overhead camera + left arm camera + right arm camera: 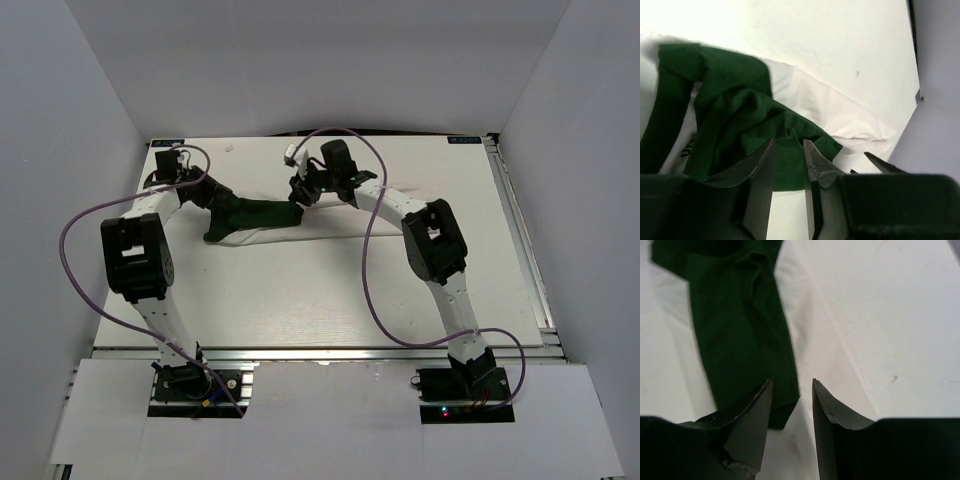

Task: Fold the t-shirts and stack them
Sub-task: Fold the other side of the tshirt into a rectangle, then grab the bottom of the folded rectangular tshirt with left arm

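The t-shirt (255, 215) lies bunched at the back middle of the table, with dark green cloth on top and its white body hard to tell from the white table. My left gripper (212, 195) is at its left end; in the left wrist view the gripper (789, 141) is open, with rumpled green cloth (740, 110) just past and between the tips, not pinched. My right gripper (298, 192) is at the right end of the green part, near the shirt's middle; in the right wrist view the gripper (791, 381) is open, above white cloth beside the end of a green sleeve (740, 325).
White enclosure walls stand close on the left, back and right. A metal rail (525, 250) runs along the table's right edge. Purple cables (370, 280) loop over both arms. A small white scrap (229, 147) lies near the back edge.
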Controlling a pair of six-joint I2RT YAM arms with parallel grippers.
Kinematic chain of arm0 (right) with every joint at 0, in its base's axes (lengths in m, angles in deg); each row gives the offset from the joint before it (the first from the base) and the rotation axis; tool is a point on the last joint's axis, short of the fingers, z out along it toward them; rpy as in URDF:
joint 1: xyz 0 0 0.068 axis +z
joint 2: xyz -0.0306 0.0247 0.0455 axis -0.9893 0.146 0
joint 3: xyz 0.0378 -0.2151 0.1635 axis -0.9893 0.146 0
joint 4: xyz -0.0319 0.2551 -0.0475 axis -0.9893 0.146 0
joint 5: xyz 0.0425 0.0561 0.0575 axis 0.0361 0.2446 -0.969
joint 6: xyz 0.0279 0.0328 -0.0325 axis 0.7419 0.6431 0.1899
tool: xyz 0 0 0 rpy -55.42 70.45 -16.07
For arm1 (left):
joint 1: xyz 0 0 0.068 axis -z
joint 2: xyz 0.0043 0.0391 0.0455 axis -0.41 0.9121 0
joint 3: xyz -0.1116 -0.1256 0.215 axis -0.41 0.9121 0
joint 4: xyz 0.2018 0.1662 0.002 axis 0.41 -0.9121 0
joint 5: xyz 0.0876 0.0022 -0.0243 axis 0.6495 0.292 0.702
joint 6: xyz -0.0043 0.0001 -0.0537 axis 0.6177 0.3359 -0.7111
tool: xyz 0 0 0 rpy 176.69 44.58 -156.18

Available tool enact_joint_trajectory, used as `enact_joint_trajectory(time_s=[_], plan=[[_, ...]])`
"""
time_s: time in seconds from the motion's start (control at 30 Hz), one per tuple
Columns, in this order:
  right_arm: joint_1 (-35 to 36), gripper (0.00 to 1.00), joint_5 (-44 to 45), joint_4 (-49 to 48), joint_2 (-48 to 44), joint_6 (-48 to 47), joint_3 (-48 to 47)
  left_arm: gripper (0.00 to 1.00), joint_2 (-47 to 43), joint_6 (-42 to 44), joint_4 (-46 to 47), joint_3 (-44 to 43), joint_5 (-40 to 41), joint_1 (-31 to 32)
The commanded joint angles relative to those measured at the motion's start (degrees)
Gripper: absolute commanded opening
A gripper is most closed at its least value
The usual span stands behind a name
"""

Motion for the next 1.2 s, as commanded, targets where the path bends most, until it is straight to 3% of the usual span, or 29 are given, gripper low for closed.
enact_joint_trajectory(time_s=[0.0, 0.07, 0.1, 0.13, 0.2, 0.27, 0.3, 0.33, 0.43, 0.47, 0.57, 0.6, 0.93, 1.17], plan=[[-3.88, 0.44, -17.41, 0.39, -8.17, -0.01, 4.01, 0.38, -9.35, 9.11, 5.19, 3.12, -2.36, -0.21], [-4.94, 0.43, -20.94, -1.37, -11.26, -0.44, 8.83, 0.37, -11.65, 9.67, 13.07, 6.74, -7.19, -0.12], [-5.2, 0.41, -21.48, -0.33, -13.72, -2.36, 9.91, 0.35, -11.14, 9.75, 13.12, 7.19, -7.22, -0.12], [-5.73, 0.39, -22.09, 1.42, -15.92, -3.25, 11.48, 0.27, -10.26, 11.06, 9.55, 5.8, -10.61, -0.12], [-6.52, 0.36, -22.89, 2.4, -18.11, -3.09, 13.5, 0.26, -9.38, 11.95, 6.1, 5.26, -8.11, -0.03], [-7.92, 0.4, -23.86, 4.51, -21.54, -2.91, 15.18, 0.39, -11.04, 14.32, 5.3, 7.1, -3.45, -0.47], [-8.45, 0.49, -23.77, 5.39, -22.78, -3.26, 17.02, 0.47, -11.48, 15.2, 4.43, 7.02, -2.22, -0.64], [-9.42, 0.51, -24.29, 7.92, -25.14, -4.13, 17.73, 0.62, -11.39, 19.9, 1.46, 5.54, 0.06, -0.65], [-10.65, 0.55, -25.17, 9.35, -29.2, -4.93, 23.0, 0.72, -9.38, 26.52, -4.26, 3.25, 1.66, -0.73], [-11.35, 0.56, -25.26, 9.44, -31.64, -5.02, 24.49, 0.8, -9.02, 29.59, -5.33, 2.28, 2.1, -0.65], [-11.71, 0.58, -24.74, 10.05, -35.69, -5.98, 29.68, 0.88, -9.02, 34.8, -6.74, 2.53, 3.59, -0.91], [-11.8, 0.58, -24.74, 10.05, -36.41, -6.07, 30.91, 0.98, -9.02, 37.76, -6.83, 2.36, 3.42, -1.0], [-11.89, 0.58, -25.18, 10.23, -40.9, -4.58, 38.39, 0.98, -1.91, 52.09, -8.15, -0.01, -1.75, -1.17], [-11.89, 0.58, -25.35, 10.93, -40.72, -4.66, 38.39, 0.98, 2.4, 55.63, -7.8, -1.94, -4.12, -1.17]])
